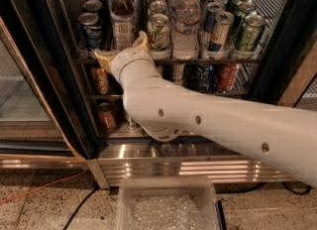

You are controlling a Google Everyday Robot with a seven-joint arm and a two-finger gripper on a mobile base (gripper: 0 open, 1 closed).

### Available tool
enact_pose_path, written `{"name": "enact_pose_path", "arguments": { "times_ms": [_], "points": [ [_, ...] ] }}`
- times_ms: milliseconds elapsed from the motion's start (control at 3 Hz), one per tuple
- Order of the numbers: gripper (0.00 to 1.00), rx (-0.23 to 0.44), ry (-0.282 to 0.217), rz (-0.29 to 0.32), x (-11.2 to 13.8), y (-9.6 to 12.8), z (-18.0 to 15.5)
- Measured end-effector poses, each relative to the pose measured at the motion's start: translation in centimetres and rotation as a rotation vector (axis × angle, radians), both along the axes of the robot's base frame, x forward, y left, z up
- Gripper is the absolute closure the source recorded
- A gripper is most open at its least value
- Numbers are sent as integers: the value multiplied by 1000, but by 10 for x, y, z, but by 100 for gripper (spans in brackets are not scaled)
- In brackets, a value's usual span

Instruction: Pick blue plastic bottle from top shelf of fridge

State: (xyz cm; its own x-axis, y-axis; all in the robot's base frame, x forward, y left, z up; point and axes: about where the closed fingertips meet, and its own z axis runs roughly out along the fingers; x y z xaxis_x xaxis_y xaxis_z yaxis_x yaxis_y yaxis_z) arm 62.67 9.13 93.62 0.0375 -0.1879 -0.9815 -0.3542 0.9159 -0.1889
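The blue plastic bottle has a white cap, dark liquid and a pale label. It stands upright at the front of a left lane on the top shelf of the fridge. My gripper is at the shelf's front rail, right at the bottle's base. One yellowish finger shows left of the bottle and the other finger right of it. The fingers are spread apart and straddle the bottle's lower part. My white arm hides the bottle's foot.
Dark blue cans stand left of the bottle. A green-white can, clear water bottles and green cans stand to the right. Lower racks hold cans. A clear plastic bin sits on the floor below the steel base.
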Motion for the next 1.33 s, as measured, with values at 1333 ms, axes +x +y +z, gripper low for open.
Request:
{"name": "enact_pose_path", "arguments": {
  "times_ms": [1333],
  "points": [
    [29,-3,-42,-93,63,-7,5]
  ]
}}
